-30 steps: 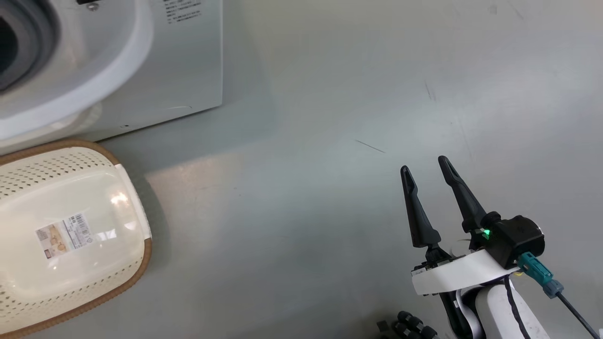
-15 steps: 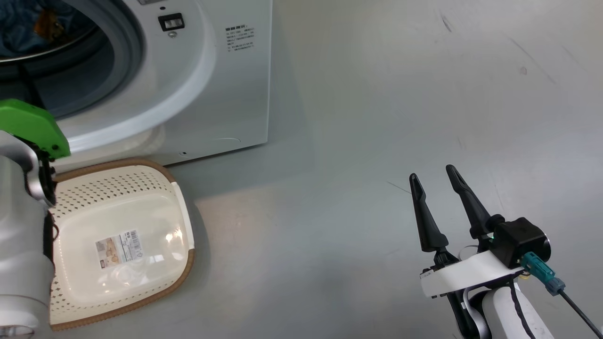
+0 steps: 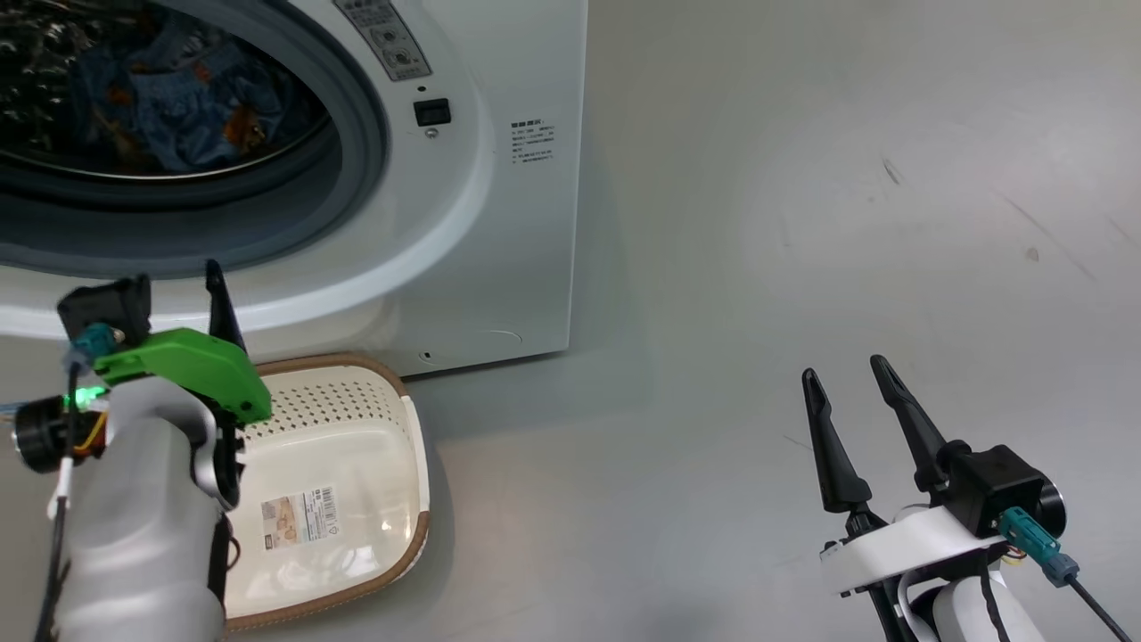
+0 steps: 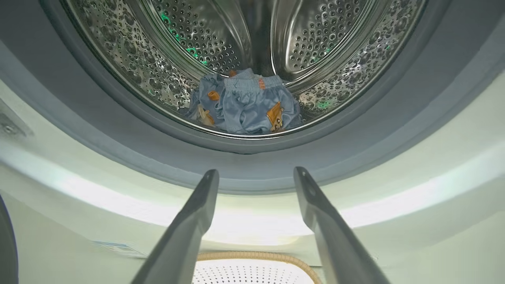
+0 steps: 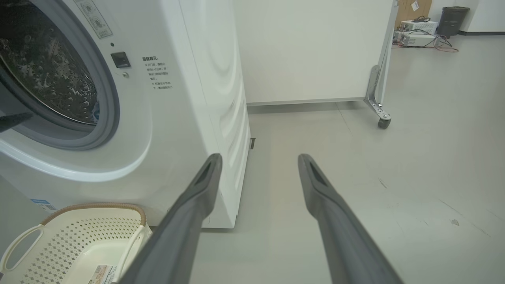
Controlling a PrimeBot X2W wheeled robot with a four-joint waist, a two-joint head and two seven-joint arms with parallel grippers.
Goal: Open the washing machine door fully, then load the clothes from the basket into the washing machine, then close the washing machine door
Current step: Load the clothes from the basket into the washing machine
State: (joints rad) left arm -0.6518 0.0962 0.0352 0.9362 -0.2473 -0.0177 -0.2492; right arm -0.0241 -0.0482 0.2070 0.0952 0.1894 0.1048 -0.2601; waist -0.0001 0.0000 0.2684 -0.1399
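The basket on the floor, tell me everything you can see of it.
The basket is cream-white plastic, rounded-rectangular, with perforated walls, a brown woven-look rim and loop handles at its sides. It is empty but for a barcode sticker on its glossy bottom. It stands upright on the grey floor, close in front of the washing machine. The left forearm hides part of it in the head view.

We are noting a pale grey floor (image 3: pixel 758 267), faintly scuffed; the washing machine (image 3: pixel 526 250) is standing on it, the basket (image 3: pixel 357 410) sitting just before its front.
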